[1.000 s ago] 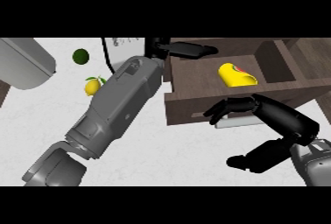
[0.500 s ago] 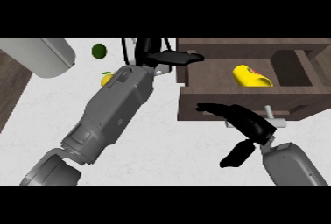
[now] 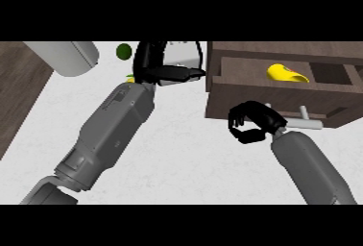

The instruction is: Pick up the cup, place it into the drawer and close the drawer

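Cup (image 3: 287, 74), glossy yellow, inside dark wooden drawer (image 3: 284, 96), right hand (image 3: 249, 126) curled empty at its front, left hand (image 3: 159, 67) fingers extended.

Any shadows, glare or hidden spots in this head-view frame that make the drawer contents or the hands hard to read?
Head view: even light, no glare; the yellow cup lies clearly visible inside the open drawer. The right hand is black against the dark drawer front, so its curled fingers are hard to separate. The left hand shows clearly against the white counter.

cup (image 3: 286, 74) lay in the drawer (image 3: 278, 94), at right | right hand (image 3: 251, 125) sat before the drawer front | left hand (image 3: 159, 67) left of drawer
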You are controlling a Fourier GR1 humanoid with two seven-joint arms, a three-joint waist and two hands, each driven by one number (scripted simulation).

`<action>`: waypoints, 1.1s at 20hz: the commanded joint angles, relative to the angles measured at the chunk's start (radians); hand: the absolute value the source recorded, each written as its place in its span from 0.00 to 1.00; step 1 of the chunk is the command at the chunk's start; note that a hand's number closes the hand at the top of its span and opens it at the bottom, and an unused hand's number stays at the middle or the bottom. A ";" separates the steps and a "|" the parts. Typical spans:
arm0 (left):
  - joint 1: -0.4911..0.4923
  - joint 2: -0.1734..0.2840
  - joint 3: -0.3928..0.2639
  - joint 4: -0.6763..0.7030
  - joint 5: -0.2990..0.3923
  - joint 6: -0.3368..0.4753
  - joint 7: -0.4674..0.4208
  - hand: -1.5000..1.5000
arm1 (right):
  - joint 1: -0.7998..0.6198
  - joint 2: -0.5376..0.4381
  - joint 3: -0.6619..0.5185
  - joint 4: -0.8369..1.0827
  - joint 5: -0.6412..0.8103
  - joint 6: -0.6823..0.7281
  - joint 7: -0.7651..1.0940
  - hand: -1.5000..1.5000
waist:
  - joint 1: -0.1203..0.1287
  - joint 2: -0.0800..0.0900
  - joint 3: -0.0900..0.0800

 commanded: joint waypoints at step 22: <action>0.172 0.130 -0.022 -0.181 0.022 -0.184 0.071 0.00 | -0.415 -0.166 -0.329 0.402 -0.159 -0.043 -0.131 1.00 | 0.122 0.041 0.003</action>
